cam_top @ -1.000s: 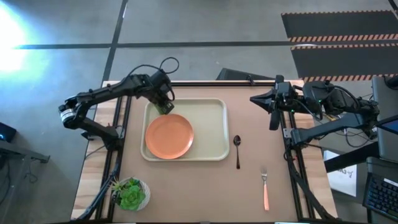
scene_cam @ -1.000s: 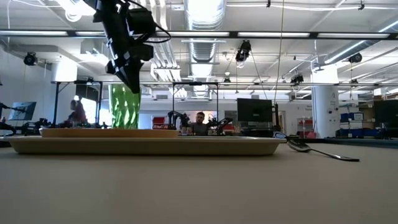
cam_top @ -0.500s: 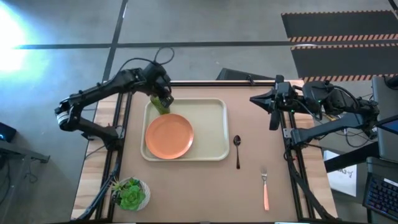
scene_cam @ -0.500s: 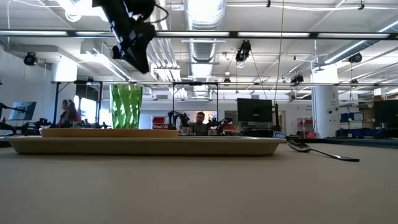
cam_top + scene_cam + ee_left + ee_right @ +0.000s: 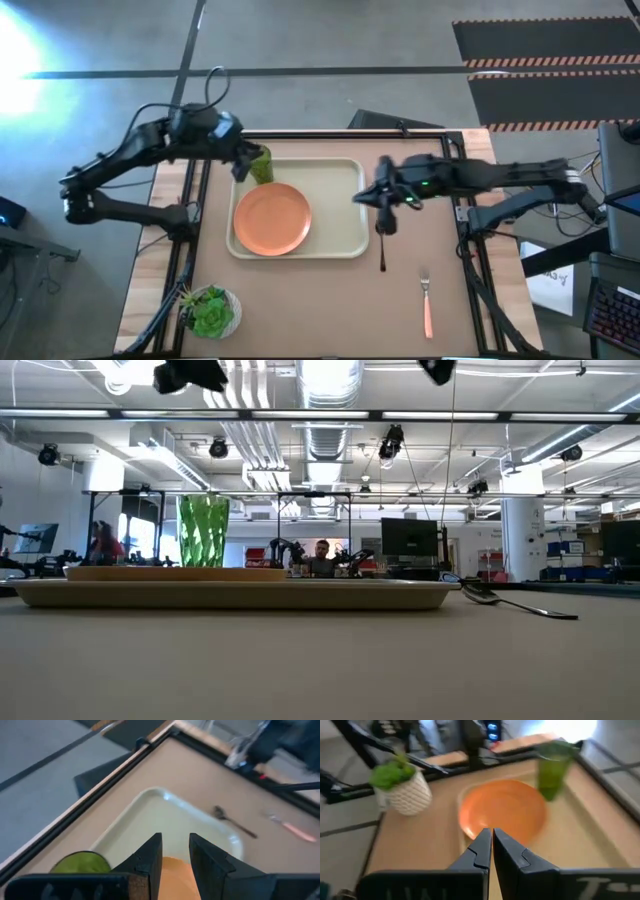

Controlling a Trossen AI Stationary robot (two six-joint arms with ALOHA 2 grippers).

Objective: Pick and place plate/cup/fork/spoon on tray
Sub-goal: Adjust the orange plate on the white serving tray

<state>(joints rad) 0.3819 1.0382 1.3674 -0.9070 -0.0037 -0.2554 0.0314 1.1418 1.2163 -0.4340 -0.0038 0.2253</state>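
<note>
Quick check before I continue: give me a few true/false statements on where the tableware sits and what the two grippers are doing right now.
1. The cup stands upright on the tray. True.
2. The plate lies on the bare table. False: it lies on the tray.
3. The spoon is on the tray. False: it lies on the table beside the tray.
4. The right gripper is above the spoon's bowl end. True.
5. The left gripper holds the cup. False: it holds nothing and is moving away, well above the cup.
6. The fork lies on the table. True.
</note>
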